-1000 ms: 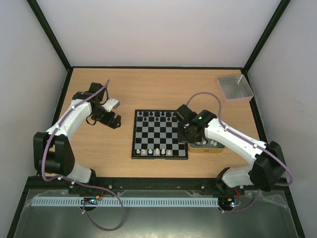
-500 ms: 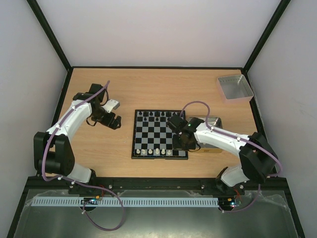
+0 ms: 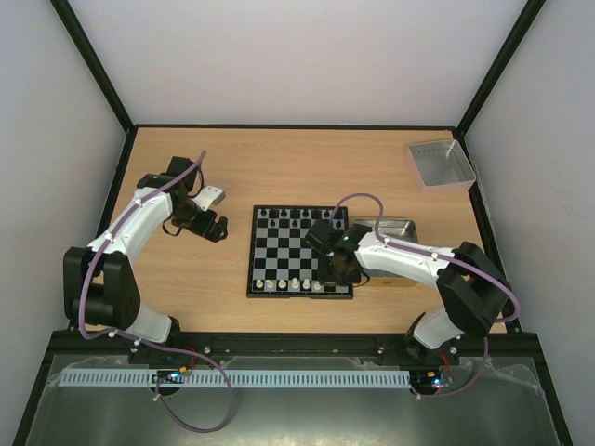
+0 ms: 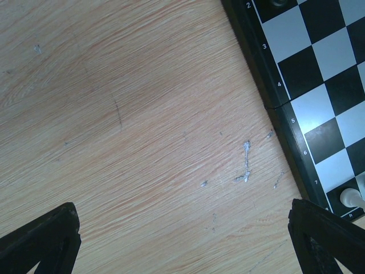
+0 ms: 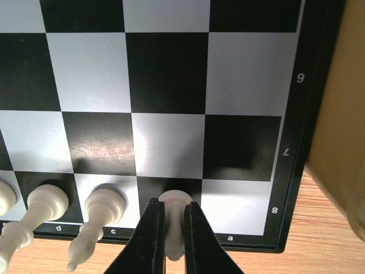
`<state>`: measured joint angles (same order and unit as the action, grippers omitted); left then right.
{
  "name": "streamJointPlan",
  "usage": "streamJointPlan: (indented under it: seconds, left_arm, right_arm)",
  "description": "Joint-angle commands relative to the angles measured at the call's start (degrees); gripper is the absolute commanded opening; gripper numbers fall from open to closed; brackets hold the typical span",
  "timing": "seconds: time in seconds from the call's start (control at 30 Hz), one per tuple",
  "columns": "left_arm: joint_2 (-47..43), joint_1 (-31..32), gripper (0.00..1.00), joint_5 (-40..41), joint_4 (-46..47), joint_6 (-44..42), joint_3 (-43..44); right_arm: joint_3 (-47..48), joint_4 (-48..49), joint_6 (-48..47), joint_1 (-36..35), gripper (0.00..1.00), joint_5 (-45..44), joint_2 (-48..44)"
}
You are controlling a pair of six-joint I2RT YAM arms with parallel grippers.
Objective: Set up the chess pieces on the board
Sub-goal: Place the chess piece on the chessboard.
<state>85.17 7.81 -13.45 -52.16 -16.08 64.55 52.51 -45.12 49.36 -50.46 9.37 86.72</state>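
The board (image 3: 297,251) lies mid-table. Black pieces (image 3: 293,215) stand on its far row and cream-white pieces (image 3: 284,283) on its near row. My right gripper (image 3: 333,271) is over the board's near right corner. In the right wrist view the gripper (image 5: 174,220) is shut on a cream-white piece (image 5: 175,202), whose base is at the black square by the letter b. Other white pieces (image 5: 102,208) stand to its left. My left gripper (image 3: 216,228) is open and empty over bare wood left of the board; its fingertips (image 4: 45,240) are spread wide.
A tan-rimmed grey tray (image 3: 395,226) sits just right of the board, partly under my right arm. A clear grey bin (image 3: 442,164) stands at the far right. The board's edge (image 4: 268,97) and one white piece (image 4: 349,197) show in the left wrist view.
My right gripper has come down over the board's near right corner, with only a small shift sideways. The left arm has not moved.
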Motion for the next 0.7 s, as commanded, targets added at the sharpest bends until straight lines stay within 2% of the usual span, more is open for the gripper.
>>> streamJointPlan:
  seconds: [0.0, 0.67]
  left_arm:
    - [-0.3, 0.2, 0.99, -0.2, -0.4, 0.4, -0.7]
    - [-1.6, 0.2, 0.99, 0.0, 0.0, 0.5, -1.5]
  right_arm:
    - [-0.1, 0.4, 1.2, -0.6, 0.02, -0.2, 0.1]
    - [-0.7, -0.2, 1.0, -1.3, 0.02, 0.1, 2.1]
